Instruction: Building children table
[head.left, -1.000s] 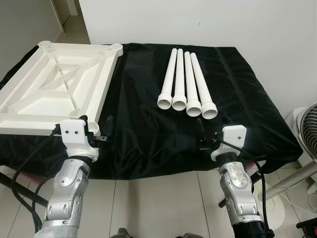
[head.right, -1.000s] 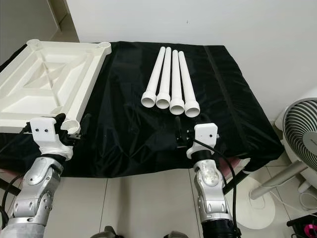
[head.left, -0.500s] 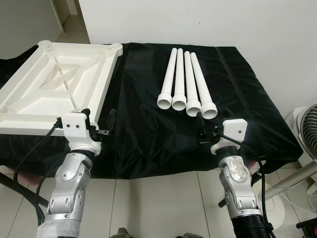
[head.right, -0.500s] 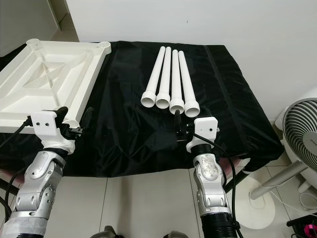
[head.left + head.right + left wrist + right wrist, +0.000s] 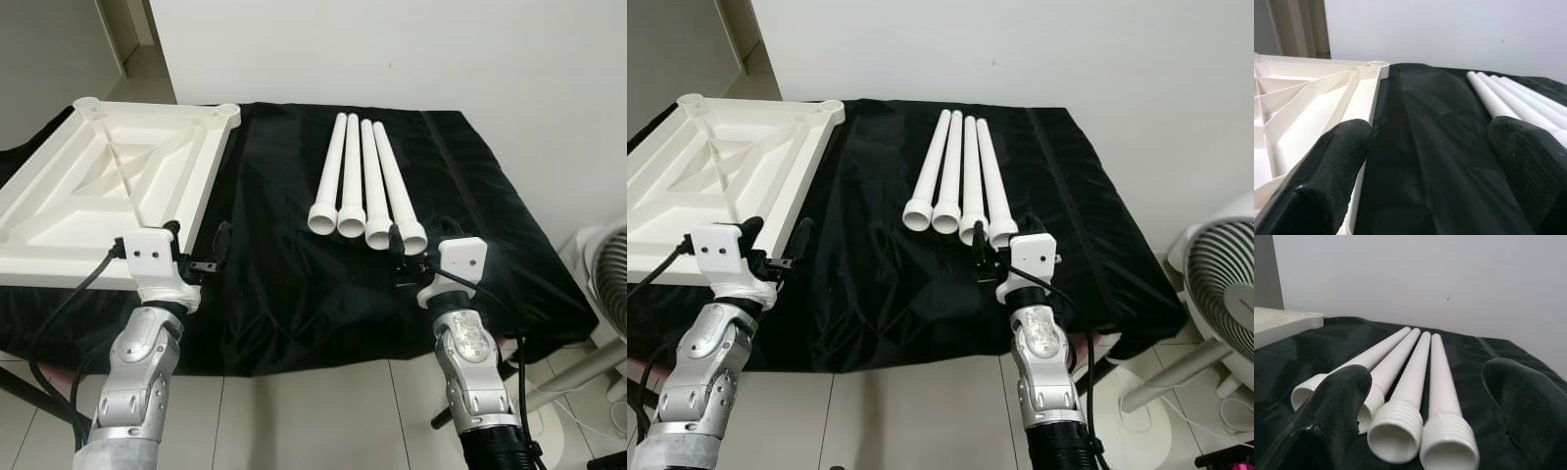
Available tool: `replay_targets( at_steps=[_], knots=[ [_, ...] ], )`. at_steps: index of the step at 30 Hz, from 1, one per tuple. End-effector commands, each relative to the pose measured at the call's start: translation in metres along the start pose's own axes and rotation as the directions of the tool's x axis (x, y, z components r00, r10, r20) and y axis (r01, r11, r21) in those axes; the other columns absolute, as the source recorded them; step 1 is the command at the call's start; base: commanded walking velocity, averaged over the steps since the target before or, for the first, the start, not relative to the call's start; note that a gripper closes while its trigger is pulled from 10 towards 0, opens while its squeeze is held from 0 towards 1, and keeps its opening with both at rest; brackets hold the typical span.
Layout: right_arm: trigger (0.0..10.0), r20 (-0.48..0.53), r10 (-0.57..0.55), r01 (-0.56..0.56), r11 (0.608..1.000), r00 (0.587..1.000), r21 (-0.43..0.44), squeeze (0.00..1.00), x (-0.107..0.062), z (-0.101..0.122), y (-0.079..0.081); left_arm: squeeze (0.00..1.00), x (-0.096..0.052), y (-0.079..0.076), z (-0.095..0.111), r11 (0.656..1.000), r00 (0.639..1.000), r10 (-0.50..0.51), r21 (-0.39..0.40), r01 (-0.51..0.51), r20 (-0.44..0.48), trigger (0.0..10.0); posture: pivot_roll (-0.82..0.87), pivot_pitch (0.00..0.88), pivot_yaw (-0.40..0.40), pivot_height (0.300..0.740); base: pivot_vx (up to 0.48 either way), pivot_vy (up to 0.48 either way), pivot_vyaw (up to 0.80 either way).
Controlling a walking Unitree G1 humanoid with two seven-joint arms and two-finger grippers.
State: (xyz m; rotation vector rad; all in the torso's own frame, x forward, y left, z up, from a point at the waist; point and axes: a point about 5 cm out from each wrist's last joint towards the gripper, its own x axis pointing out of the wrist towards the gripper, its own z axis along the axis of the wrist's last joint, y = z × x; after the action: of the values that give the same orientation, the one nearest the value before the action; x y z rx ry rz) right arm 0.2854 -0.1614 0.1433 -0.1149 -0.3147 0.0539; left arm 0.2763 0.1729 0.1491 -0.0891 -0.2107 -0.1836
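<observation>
1. The black cloth-covered table carries the white ribbed plastic tabletop, lying underside up on its left.
2. Four white plastic legs with threaded ends lie side by side, right of centre.
3. The right gripper, spread wide and empty, has advanced to the threaded ends; a grasp looks imminent.
4. The left gripper, open and empty, has edged forward beside the tabletop's near corner.
5. No writing is legible.
</observation>
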Motion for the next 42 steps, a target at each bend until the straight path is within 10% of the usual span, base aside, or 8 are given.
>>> replay_targets(
  at_steps=[1,25,42],
  knots=[
    [10.0,-0.002,0.006,-0.006,1.000,1.000,-0.007,0.00,0.001,-0.001,0.001,0.00,0.000,0.002,-0.002,1.000,0.999,0.030,0.006,-0.030,-0.016,10.0,0.04,0.000,0.022,0.740,0.334,0.000,0.00],
    [10.0,-0.064,-0.082,0.084,0.996,0.995,0.030,0.00,0.003,-0.007,-0.013,0.00,-0.009,-0.010,-0.005,0.993,0.992,-0.114,-0.023,0.113,-0.059,10.0,0.03,0.015,0.027,0.740,0.149,0.000,0.00],
    [10.0,-0.161,-0.149,0.159,0.986,0.976,0.052,0.00,-0.034,-0.016,-0.024,0.00,-0.030,-0.039,-0.010,0.944,0.934,-0.331,-0.041,0.329,-0.133,10.0,0.02,0.015,0.029,0.740,0.000,0.000,0.00]
  ],
)
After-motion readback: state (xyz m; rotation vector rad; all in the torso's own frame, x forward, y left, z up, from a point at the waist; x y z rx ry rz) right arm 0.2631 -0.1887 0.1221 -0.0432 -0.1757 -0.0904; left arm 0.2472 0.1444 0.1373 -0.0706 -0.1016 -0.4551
